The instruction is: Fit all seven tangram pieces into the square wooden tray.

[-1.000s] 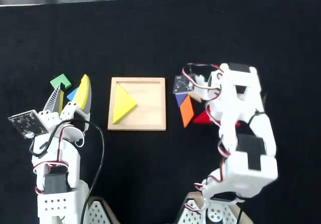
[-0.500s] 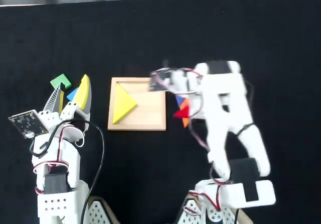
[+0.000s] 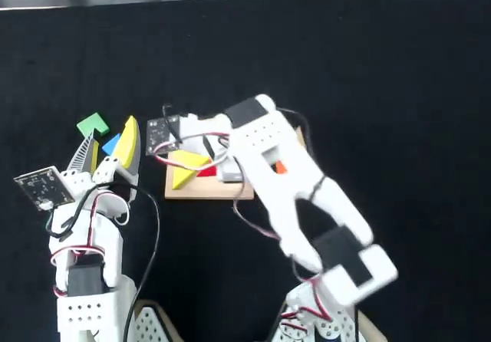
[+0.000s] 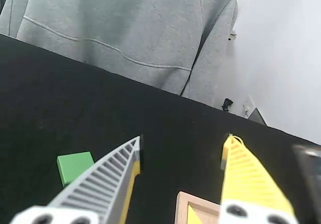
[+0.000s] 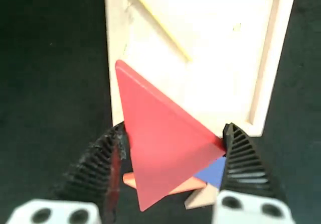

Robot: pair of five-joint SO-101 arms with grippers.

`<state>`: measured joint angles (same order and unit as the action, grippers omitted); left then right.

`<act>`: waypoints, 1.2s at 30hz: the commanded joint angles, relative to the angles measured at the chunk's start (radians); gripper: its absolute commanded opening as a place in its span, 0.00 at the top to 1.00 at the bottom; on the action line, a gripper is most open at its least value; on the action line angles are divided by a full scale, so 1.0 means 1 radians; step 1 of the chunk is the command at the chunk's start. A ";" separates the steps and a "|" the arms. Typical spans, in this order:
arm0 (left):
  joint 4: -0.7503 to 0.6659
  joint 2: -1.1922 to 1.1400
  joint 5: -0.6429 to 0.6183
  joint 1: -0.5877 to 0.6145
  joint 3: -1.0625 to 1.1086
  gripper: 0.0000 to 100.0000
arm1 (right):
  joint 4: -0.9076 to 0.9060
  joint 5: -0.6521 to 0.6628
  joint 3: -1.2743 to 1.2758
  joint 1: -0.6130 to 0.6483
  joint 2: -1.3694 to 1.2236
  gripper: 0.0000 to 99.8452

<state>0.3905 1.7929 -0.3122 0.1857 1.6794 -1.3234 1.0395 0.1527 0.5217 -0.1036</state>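
The square wooden tray (image 3: 207, 192) lies mid-table with a yellow triangle (image 3: 184, 166) in its left half. My right gripper (image 3: 201, 166) hangs over the tray's near part, shut on a red triangle (image 3: 207, 170). In the right wrist view the red triangle (image 5: 160, 143) sits between the fingers of the right gripper (image 5: 174, 131), over the tray's rim (image 5: 116, 43). My left gripper (image 3: 113, 124) stands open at the left, close to a green square (image 3: 93, 123) and a blue piece (image 3: 112, 143). The left wrist view shows the left gripper (image 4: 183, 138) open and the green square (image 4: 74, 166).
An orange piece (image 3: 281, 168) peeks out under the right arm, right of the tray. Beyond the red triangle, the right wrist view shows blue (image 5: 213, 170), orange (image 5: 170, 185) and tan (image 5: 200, 199) pieces. Black cloth covers the table; its far half is open.
My right arm has swung left from the pieces right of the tray, carrying the red triangle over the tray. The left arm has kept still.
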 commanded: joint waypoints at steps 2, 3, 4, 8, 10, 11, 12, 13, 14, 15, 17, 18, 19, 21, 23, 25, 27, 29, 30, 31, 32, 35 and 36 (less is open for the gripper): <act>0.003 0.006 0.002 -0.010 0.021 0.74 | 0.011 -0.051 -0.185 0.015 -0.154 0.78; 0.003 0.006 0.002 -0.010 0.021 0.74 | 0.011 -0.052 -0.213 0.017 -0.188 0.78; 0.003 0.006 0.002 -0.010 0.021 0.74 | 0.009 -0.054 -0.236 0.017 -0.217 0.78; 0.003 0.006 0.006 -0.010 0.021 0.74 | 0.009 -0.086 -0.300 0.017 -0.298 0.78; 0.000 0.006 0.008 -0.010 0.021 0.74 | 0.005 -0.087 -0.315 0.028 -0.317 0.79; 0.000 0.006 0.008 -0.010 0.021 0.74 | 0.003 -0.087 -0.317 0.034 -0.323 0.79; 0.000 0.006 0.008 -0.010 0.021 0.74 | 0.003 -0.087 -0.312 0.040 -0.323 0.79; 0.000 0.006 0.008 -0.010 0.021 0.74 | 0.005 -0.087 -0.309 0.051 -0.323 0.79; 0.000 0.006 0.008 -0.010 0.021 0.74 | 0.003 -0.092 -0.309 0.060 -0.325 0.79; 0.000 0.006 0.008 -0.010 0.021 0.74 | 0.003 -0.110 -0.309 0.063 -0.325 0.79; 0.000 0.006 0.008 -0.010 0.021 0.74 | 0.006 -0.138 -0.309 0.068 -0.328 0.78; 0.000 0.006 0.008 -0.010 0.021 0.74 | 0.005 -0.140 -0.309 0.071 -0.328 0.78; 0.000 0.006 0.008 -0.010 0.021 0.74 | 0.003 -0.141 -0.306 0.071 -0.329 0.78; 0.000 0.006 0.008 -0.010 0.021 0.74 | 0.005 -0.141 -0.278 0.071 -0.328 0.78; 0.000 0.006 0.008 -0.010 0.021 0.74 | 0.009 -0.144 -0.252 0.072 -0.323 0.78; 0.000 0.006 0.008 -0.010 0.021 0.74 | 0.011 -0.147 -0.239 0.072 -0.323 0.78; 0.000 0.006 0.008 -0.010 0.021 0.74 | 0.011 -0.149 -0.236 0.071 -0.323 0.78; 0.000 0.006 0.008 -0.010 0.021 0.74 | 0.009 -0.149 -0.234 0.071 -0.323 0.76; 0.000 0.006 0.008 -0.010 0.021 0.74 | 0.006 -0.149 -0.234 0.072 -0.323 0.73; 0.000 0.006 0.008 -0.010 0.021 0.74 | 0.005 -0.149 -0.234 0.072 -0.323 0.69; 0.000 0.006 0.008 -0.010 0.021 0.74 | 0.005 -0.147 -0.234 0.072 -0.323 0.66; 0.000 0.006 0.008 -0.010 0.021 0.74 | 0.005 -0.144 -0.234 0.072 -0.323 0.65; 0.000 0.006 0.008 -0.010 0.021 0.74 | 0.005 -0.144 -0.234 0.072 -0.323 0.66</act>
<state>0.3905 1.7929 -0.3122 0.1857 1.6794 -1.3218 0.9014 -0.0760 0.5785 -0.4365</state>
